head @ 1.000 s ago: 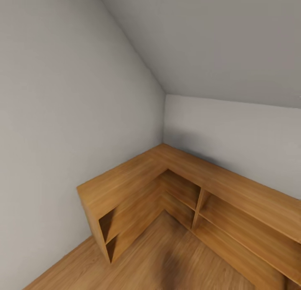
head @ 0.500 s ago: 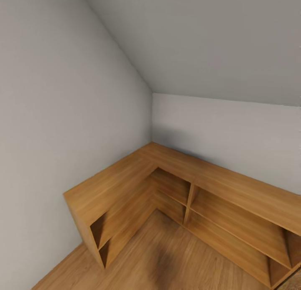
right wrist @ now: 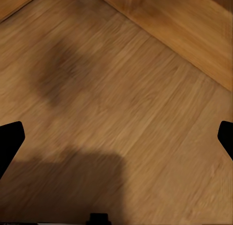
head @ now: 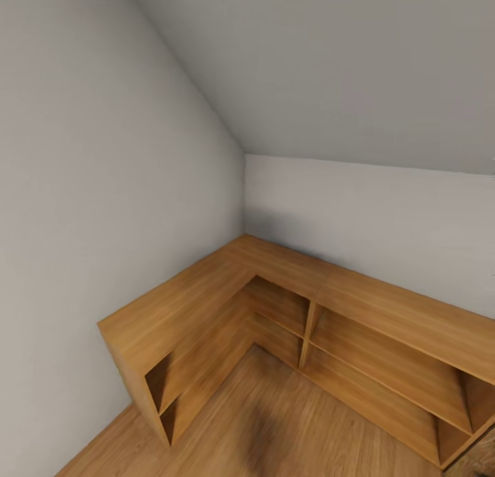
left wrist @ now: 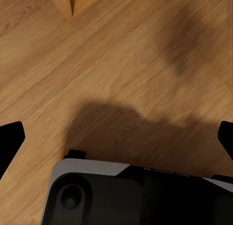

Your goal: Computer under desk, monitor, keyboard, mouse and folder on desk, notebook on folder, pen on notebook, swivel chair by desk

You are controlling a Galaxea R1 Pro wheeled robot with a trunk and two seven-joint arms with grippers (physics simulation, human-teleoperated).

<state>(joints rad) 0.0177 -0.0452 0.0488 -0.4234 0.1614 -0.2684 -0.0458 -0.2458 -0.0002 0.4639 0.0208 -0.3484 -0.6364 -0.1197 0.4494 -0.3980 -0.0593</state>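
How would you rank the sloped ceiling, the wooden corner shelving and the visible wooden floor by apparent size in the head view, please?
1. Sloped ceiling, largest.
2. Wooden corner shelving.
3. Wooden floor, smallest, though the picture's edge crops it, so its rank against the shelving is only approximate.

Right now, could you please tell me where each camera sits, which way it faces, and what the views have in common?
Head view: on the robot's head, facing down into a grey-walled corner at the low L-shaped wooden shelving.
Left wrist view: near the left gripper, facing the wooden floor; dark fingertips at both edges, grey-black robot body below.
Right wrist view: near the right gripper, facing floor and the shelving's base; fingertips at both edges.
Shared: the floor with the robot's shadow.
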